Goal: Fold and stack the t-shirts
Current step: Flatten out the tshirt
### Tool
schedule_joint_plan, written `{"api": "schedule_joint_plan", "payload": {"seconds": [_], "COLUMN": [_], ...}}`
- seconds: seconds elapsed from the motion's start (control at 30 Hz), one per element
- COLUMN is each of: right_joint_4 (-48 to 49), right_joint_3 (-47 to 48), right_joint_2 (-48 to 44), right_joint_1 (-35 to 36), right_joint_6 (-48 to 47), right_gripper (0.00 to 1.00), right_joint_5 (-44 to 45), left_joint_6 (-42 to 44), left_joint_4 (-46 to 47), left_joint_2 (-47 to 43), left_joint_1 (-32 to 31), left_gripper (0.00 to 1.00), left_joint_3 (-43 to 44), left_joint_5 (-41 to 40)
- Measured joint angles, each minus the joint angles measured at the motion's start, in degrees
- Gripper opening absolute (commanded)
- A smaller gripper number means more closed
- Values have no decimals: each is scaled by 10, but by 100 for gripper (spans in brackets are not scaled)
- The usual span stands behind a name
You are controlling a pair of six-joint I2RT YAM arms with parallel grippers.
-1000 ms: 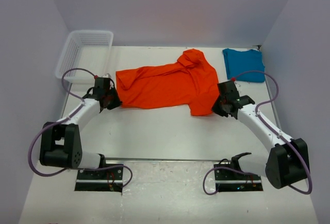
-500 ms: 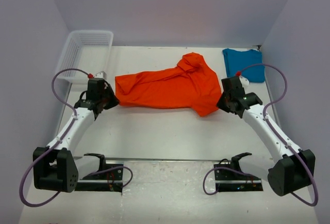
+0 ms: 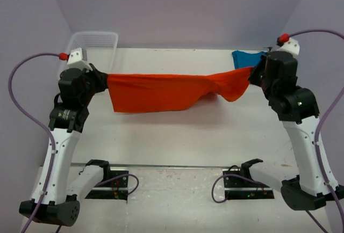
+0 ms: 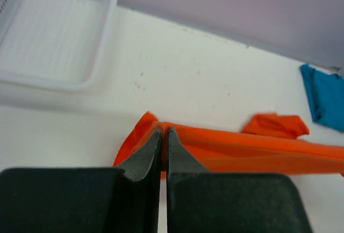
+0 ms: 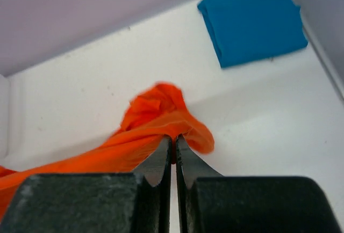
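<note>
While both arms rise from the near edge of the white table, the left gripper is clamped on one end of the bright orange-red cloth t-shirt and the right gripper on its bunched other end. The shirt hangs stretched between them over the table's middle. Farther back, the folded teal-blue t-shirt lies in the far right corner, and a white plastic mesh basket sits far left.

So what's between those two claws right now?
The orange-red t-shirt spans from the left gripper to the right gripper, each shut on one end; the top view shows it.
</note>
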Motion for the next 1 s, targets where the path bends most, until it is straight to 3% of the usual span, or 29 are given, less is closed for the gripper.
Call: {"api": "schedule_joint_plan", "payload": {"seconds": [0.27,0.5,0.63,1.0], "right_joint_4": [-12,-36,-51,-68], "right_joint_3": [202,242,283,520], "right_joint_2": [-2,-32,-47,-35], "right_joint_1": [0,0,1,1], "right_joint_6": [-83,-128,-141,-165], "right_gripper": [0,0,0,0], "right_joint_5": [23,0,-27,-126], "left_joint_6": [51,80,87,87], "left_joint_4": [-17,-52,-55,-54], "left_joint_2": [-3,-3,-18,-5], "left_joint_1": [0,-1,-11,-14], "left_gripper": [0,0,0,0], "left_joint_3": [183,285,296,339], "left_joint_5": [2,20,23,69]}}
